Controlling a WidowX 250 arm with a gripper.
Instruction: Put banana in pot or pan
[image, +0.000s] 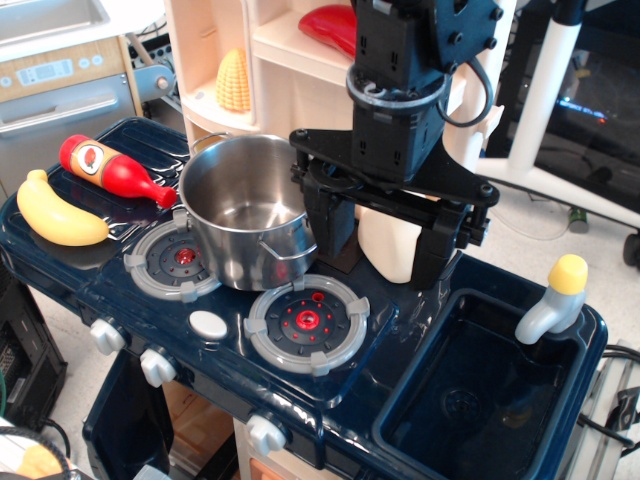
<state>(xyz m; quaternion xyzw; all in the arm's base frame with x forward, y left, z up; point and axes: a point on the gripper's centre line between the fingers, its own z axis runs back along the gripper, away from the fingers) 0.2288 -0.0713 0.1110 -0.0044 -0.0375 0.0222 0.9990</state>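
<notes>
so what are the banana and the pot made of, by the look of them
The banana: probably plastic, with a smooth uniform yellow skin and a soft sheen, no natural blemishes. The pot: metal, likely stainless steel, with a bright mirror-like wall, reflections inside and a thin rolled rim.

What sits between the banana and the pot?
In the only view, the ketchup bottle lies between the banana and the pot, its cap pointing toward the pot.

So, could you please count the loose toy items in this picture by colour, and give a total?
Yellow: 2, the banana and the corn cob
Red: 2, the ketchup bottle and a red item on the shelf
Silver: 1, the pot
White: 1, the item by the gripper
Total: 6
</notes>
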